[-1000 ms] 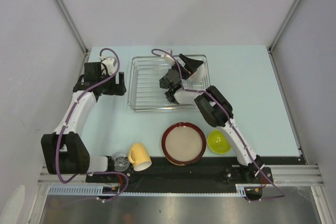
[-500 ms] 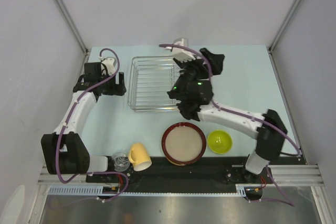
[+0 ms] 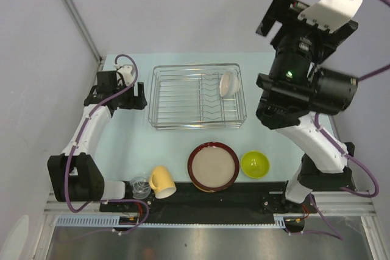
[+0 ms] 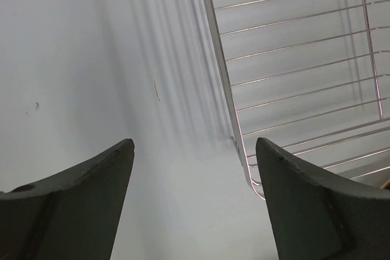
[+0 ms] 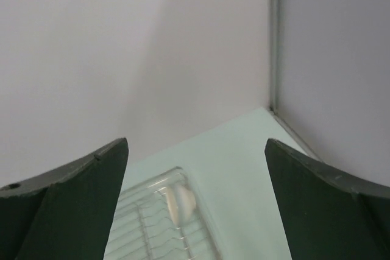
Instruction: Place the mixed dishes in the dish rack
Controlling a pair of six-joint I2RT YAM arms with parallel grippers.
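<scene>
The dish rack [image 3: 183,98] stands at the middle back of the table, with a white bowl [image 3: 228,83] on edge among its right dividers. In front of it lie a red-rimmed plate [image 3: 212,166], a lime-green bowl [image 3: 254,164], a yellow mug [image 3: 161,181] and a clear glass [image 3: 139,186]. My left gripper [image 3: 119,103] hangs open just left of the rack, with only bare table between its fingers [image 4: 194,144]. The rack's corner [image 4: 244,150] shows by its right finger. My right gripper [image 3: 304,22] is raised high at the right, open and empty [image 5: 195,144]. It looks out over the rack [image 5: 146,223] and bowl [image 5: 183,202].
Grey walls close in the table on the left, back and right, and a metal post [image 5: 274,35] marks the back right corner. The black base strip [image 3: 201,196] runs along the near edge, just in front of the mug and glass.
My right arm has left the white bowl standing in the rack and swung up and to the right, close to the camera. The left arm has not moved.
</scene>
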